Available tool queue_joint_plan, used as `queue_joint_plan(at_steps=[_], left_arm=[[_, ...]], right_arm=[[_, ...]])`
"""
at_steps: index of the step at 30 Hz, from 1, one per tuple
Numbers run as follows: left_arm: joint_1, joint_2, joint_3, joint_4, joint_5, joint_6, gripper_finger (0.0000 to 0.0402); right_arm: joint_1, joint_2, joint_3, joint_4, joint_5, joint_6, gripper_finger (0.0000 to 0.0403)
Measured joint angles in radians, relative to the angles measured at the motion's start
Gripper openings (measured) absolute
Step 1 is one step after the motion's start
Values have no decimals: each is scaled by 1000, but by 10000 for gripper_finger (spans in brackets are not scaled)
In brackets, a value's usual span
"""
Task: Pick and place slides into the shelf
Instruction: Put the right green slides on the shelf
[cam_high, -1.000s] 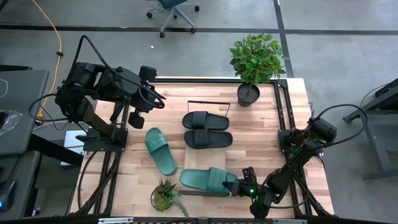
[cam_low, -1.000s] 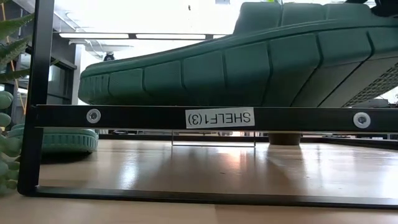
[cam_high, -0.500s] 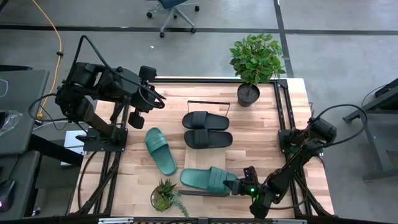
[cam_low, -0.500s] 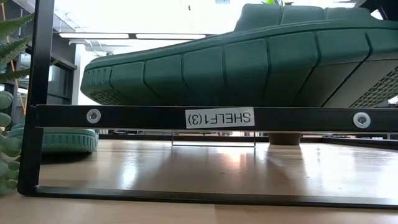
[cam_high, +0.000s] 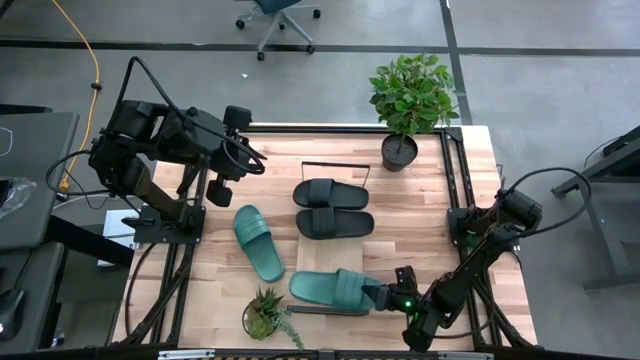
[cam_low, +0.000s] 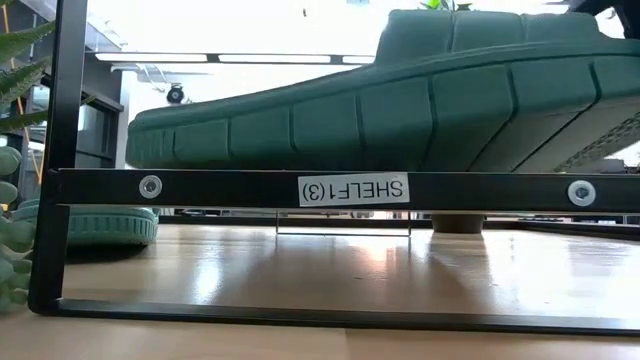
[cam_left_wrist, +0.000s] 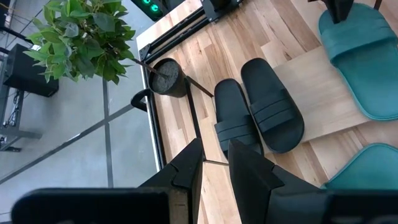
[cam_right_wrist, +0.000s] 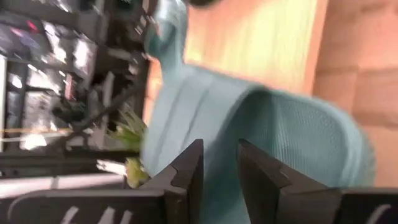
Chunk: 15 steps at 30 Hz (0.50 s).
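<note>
The shelf (cam_high: 340, 255) is a light board with black end rails (cam_low: 230, 188), lying mid-table. Two black slides (cam_high: 335, 208) lie side by side on its far part. One teal slide (cam_high: 330, 288) lies across its near part, heel toward the table's left and toe end (cam_low: 600, 140) tilted up. My right gripper (cam_high: 388, 297) stands at that toe with its fingers (cam_right_wrist: 193, 158) a little apart. A second teal slide (cam_high: 258, 243) rests sole-down on the table left of the shelf. My left gripper (cam_high: 218, 192) hangs high at the far left, slightly open and holding nothing (cam_left_wrist: 214, 155). My right gripper comes almost level from the table's right at the teal slide's toe end (cam_right_wrist: 280, 137). Its fingers stand apart there, and the blurred wrist view does not show whether they touch it. In the low view the heel sits low over the rail.
A tall potted plant (cam_high: 410, 100) stands at the far right corner. A small succulent (cam_high: 265, 312) sits at the near edge, left of the shelf's near rail. Bare tabletop lies between the shelf and the right arm's base (cam_high: 470, 225).
In the low view the teal slide's heel end rose off the rail, showing its sole, then sank back to about where it was. The toe end stayed raised at my right gripper.
</note>
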Motion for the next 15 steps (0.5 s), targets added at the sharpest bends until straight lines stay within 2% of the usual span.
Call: queue_joint_plan(at_steps=[3, 5, 10, 15], left_arm=[[0, 0, 0, 0, 0, 0, 67], [0, 0, 0, 0, 0, 0, 67], [0, 0, 0, 0, 0, 0, 67], [0, 0, 0, 0, 0, -1, 67]], right_arm=[[2, 0, 0, -25, 72, 36, 85], [2, 0, 0, -52, 84, 65, 85], [-1, 0, 0, -96, -48, 85, 85], [-2, 0, 0, -128, -53, 83, 84]])
